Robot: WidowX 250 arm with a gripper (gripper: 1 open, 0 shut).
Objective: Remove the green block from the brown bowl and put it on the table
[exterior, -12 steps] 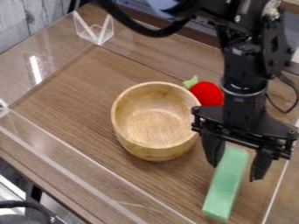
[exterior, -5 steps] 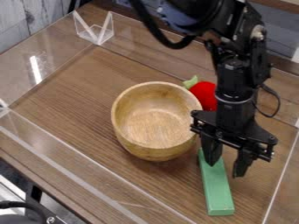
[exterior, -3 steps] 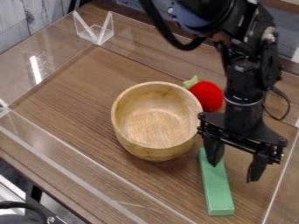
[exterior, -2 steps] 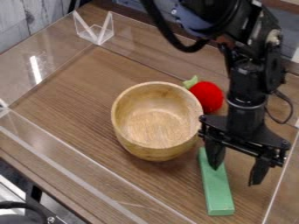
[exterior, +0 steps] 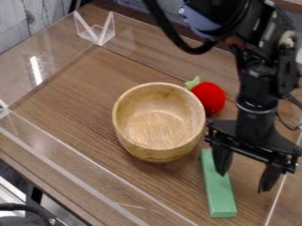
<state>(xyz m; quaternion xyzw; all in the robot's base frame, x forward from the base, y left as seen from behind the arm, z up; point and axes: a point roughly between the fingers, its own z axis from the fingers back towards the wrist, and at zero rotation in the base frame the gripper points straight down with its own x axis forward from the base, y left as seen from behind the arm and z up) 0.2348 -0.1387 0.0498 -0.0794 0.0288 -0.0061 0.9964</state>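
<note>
The green block (exterior: 216, 189) lies flat on the table (exterior: 83, 97), to the right of the brown bowl (exterior: 157, 121) and pointing toward the front edge. Nothing lies inside the bowl. My gripper (exterior: 252, 166) hangs pointing down just above the block's far end, slightly to its right. Its two black fingers are spread wide with nothing between them; the left finger (exterior: 224, 161) stands over the block's upper end.
A red round fruit (exterior: 211, 95) with a small green tip sits behind the bowl, close to the arm. Low clear acrylic walls (exterior: 35, 141) edge the table. A clear folded stand (exterior: 94, 31) sits at the back left.
The gripper set the green block down flat on the table, spread its fingers and let go, then drifted a little right and up away from it.
</note>
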